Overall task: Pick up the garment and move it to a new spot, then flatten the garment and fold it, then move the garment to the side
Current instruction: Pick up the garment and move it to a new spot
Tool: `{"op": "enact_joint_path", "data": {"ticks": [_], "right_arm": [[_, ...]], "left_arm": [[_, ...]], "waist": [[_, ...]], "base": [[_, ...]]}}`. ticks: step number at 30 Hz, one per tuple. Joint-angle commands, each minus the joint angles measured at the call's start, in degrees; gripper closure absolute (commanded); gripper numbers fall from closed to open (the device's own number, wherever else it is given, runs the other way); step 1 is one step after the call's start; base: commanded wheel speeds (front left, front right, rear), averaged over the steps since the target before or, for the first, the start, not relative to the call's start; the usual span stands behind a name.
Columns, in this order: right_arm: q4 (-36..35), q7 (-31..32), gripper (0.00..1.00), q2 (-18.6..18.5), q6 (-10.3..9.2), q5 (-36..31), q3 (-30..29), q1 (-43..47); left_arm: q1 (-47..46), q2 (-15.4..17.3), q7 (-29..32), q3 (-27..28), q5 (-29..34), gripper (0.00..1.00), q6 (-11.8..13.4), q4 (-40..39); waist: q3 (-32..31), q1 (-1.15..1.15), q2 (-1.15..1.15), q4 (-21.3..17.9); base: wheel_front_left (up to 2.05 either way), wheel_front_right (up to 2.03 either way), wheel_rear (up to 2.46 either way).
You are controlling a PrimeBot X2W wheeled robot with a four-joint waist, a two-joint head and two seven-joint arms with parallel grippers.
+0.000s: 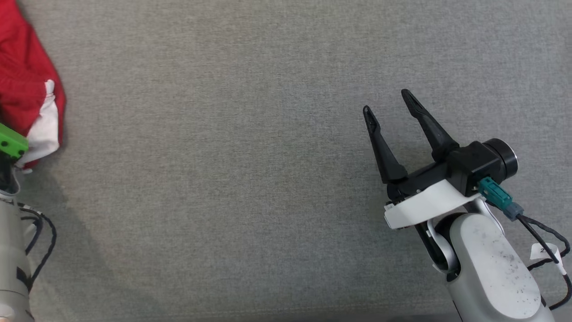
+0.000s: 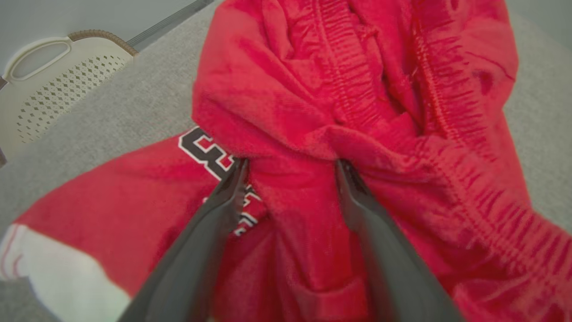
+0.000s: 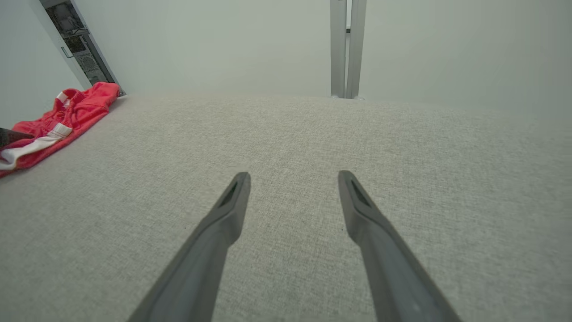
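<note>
Evidently the pick-up step is in hand: the left claw (image 2: 291, 164) stands apart astride a ridge of the red garment (image 1: 27, 85), bunched at the head view's upper left on the grey desk (image 1: 223, 179), so next it should close, while the right claw (image 1: 386, 101) hovers apart.

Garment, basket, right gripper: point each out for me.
Garment (image 2: 286, 107): left wrist view, bunched red fabric.
Basket (image 2: 53, 98): left wrist view, perforated wall.
Right gripper (image 1: 386, 100): head view, midway between its open fingertips.
</note>
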Motion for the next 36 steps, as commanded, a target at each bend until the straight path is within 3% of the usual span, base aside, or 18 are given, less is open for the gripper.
{"op": "enact_joint_path", "data": {"ticks": [1,3,4,5,10,18,24,30,36], "right_arm": [[-0.5,-0.5,0.00,0.0,-0.06,0.1,-0.2,-0.6],[-0.5,-0.6,0.00,-0.1,-0.06,0.1,-0.5,-0.5],[-0.5,-0.7,0.00,-0.1,-0.05,0.0,-0.6,-0.4],[-0.5,-0.7,0.00,-0.1,-0.05,0.0,-0.7,-0.3],[0.1,-0.8,0.00,0.2,-0.05,0.0,-1.5,0.2],[3.6,-2.5,0.00,1.1,-0.05,1.6,-1.2,0.8],[6.9,-4.0,0.00,2.0,-0.05,2.8,0.3,1.5],[9.3,-5.3,0.00,2.6,-0.05,3.8,0.5,2.6],[10.4,-5.7,0.00,2.9,-0.05,4.3,0.7,3.6]], "left_arm": [[-1.1,0.2,1.6,0.1,-0.3,0.00,0.4,0.6],[-0.6,-0.7,4.4,-0.4,-0.6,0.02,0.1,1.5],[-0.1,-1.0,5.7,-0.8,-0.7,0.61,-0.4,1.8],[0.2,-1.2,6.2,-1.1,-0.8,1.00,-0.8,1.7],[1.5,-1.2,6.0,-3.2,0.3,1.00,-4.2,-0.5],[1.2,4.3,1.2,-5.0,3.0,1.00,-6.1,-9.1],[0.2,5.1,1.7,-7.1,3.1,1.00,-8.1,-19.3],[0.4,3.3,5.9,-10.3,1.8,1.00,-9.2,-32.7],[1.7,-1.8,10.4,-16.0,0.2,1.00,-9.7,-44.9]], "waist": [[4.7,-0.01,0.00,-4.9],[4.7,-0.01,0.00,-5.1],[4.5,-0.01,0.00,-5.1],[4.4,-0.01,0.00,-5.1],[2.5,-0.01,0.00,-3.6],[-4.5,-0.01,0.00,-2.1],[-11.3,-0.01,0.00,-3.5],[-16.4,-0.01,0.00,-7.3],[-18.0,-0.01,0.00,-13.2]], "base": [[0.00,0.00,0.00],[0.00,0.00,0.00],[0.00,0.00,0.00],[0.00,0.00,0.00],[0.00,0.00,0.00],[0.00,0.00,0.00],[0.00,0.00,0.00],[0.00,0.00,0.00],[0.00,0.00,0.00]]}}
